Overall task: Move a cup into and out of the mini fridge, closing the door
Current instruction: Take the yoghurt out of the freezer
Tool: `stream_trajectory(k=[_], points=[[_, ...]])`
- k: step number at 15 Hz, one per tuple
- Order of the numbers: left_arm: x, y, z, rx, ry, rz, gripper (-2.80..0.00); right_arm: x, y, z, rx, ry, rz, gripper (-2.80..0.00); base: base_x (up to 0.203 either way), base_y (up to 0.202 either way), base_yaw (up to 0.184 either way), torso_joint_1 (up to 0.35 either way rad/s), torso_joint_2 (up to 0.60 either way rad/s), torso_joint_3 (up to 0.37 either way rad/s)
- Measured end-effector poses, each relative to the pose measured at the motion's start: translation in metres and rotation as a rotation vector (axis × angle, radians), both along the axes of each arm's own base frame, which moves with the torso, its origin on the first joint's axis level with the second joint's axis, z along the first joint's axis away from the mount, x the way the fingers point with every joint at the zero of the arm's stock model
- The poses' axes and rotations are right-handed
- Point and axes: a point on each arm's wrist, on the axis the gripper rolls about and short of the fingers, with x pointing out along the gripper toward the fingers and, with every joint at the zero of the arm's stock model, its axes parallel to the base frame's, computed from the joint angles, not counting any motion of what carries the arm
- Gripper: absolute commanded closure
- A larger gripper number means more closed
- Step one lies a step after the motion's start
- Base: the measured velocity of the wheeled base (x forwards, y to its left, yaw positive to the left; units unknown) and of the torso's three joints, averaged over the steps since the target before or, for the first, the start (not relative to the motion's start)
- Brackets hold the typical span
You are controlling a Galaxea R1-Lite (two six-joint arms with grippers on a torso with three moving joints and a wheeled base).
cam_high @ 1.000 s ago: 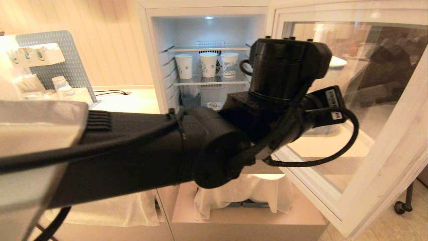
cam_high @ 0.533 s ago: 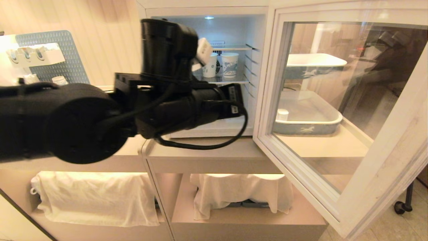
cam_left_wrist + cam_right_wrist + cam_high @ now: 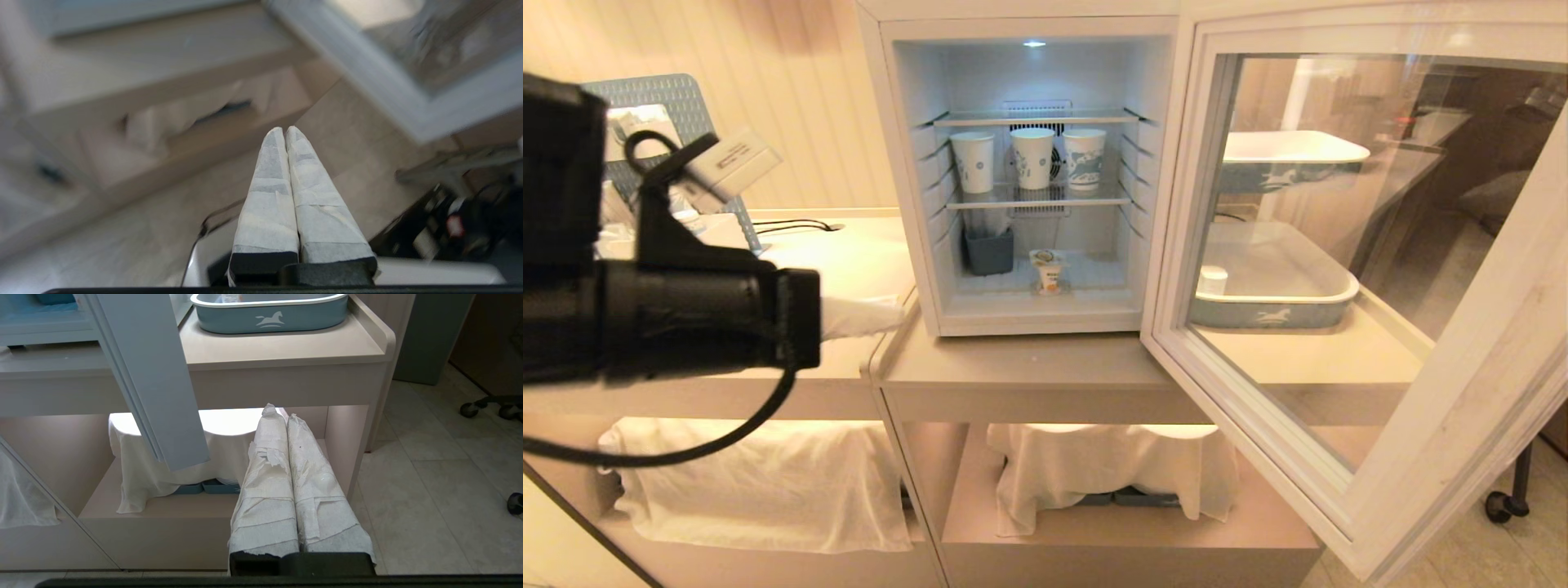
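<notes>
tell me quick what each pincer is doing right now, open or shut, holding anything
Left pincer: shut, holding nothing.
Right pincer: shut, holding nothing.

The mini fridge point(image 3: 907, 163) looked like smooth white plastic, its shelves clear panels with pale edges. The door point(image 3: 1445, 425) held a glossy, reflective glass pane in a matt painted frame. Soft, creased white cloths point(image 3: 760, 482) draped below the matt beige counter point(image 3: 1029, 371). Rough, wrinkled white tape wrapped both grippers' fingers point(image 3: 265, 486).
</notes>
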Motion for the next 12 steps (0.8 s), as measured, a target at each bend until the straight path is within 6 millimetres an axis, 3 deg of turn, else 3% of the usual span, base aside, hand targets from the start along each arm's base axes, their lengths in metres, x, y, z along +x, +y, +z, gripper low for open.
stream_trajectory(k=[3,5,12], points=[[-0.046,0.044,-0.02,0.07,-0.013,0.008,0.0,0.0,0.0,0.0,0.0,0.0,0.0,0.0,0.0,0.0,0.0,0.0,0.0,0.0],[-0.076,0.064,-0.039,0.096,-0.028,0.058,0.0,0.0,0.0,0.0,0.0,0.0,0.0,0.0,0.0,0.0,0.0,0.0,0.0,0.0],[-0.164,0.079,-0.111,0.216,-0.137,0.296,0.0,0.0,0.0,0.0,0.0,0.0,0.0,0.0,0.0,0.0,0.0,0.0,0.0,0.0]])
